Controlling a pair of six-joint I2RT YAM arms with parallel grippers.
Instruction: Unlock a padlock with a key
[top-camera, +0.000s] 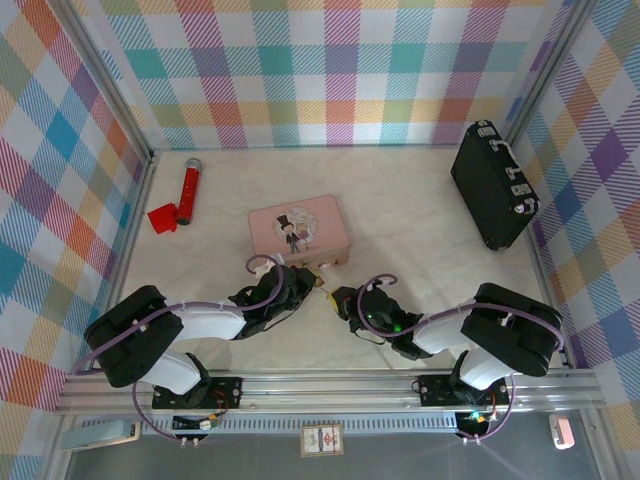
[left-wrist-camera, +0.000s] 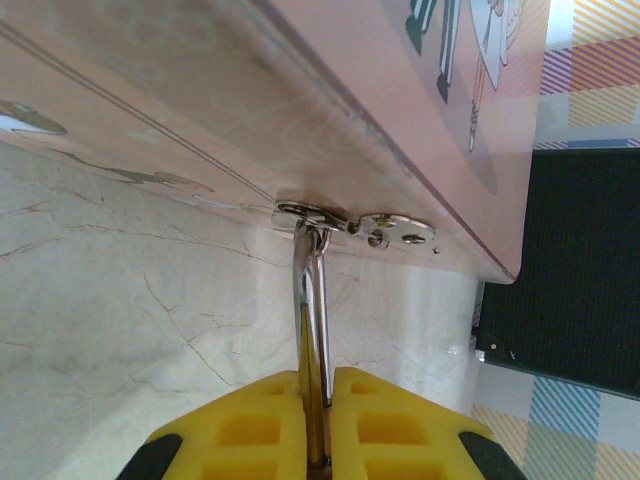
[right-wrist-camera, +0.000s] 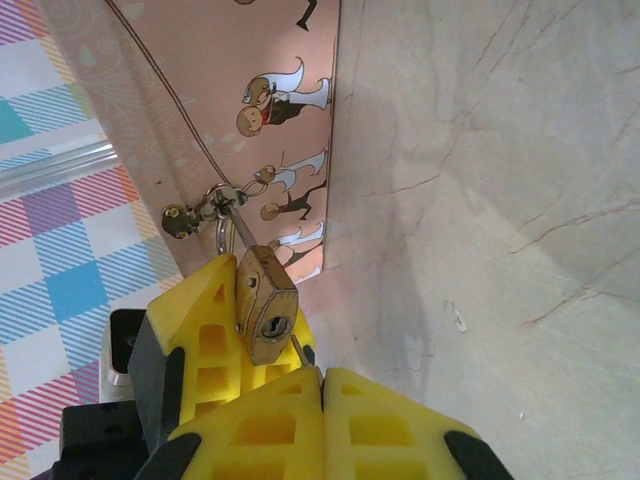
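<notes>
While left end effector (left-wrist-camera: 318, 380) clamps padlock (right-wrist-camera: 265, 305), right end effector (right-wrist-camera: 322, 372) at 6 o'clock sits closed; keyhole (right-wrist-camera: 270, 327) empty, unlocking undone.

A pink rectangular tin box (top-camera: 298, 232) is blocking the table's middle. Cream marbled tabletop (top-camera: 410, 215) is lying open between it and the black hard case (top-camera: 492, 185), likewise toward the red cylinder (top-camera: 188, 193).
</notes>
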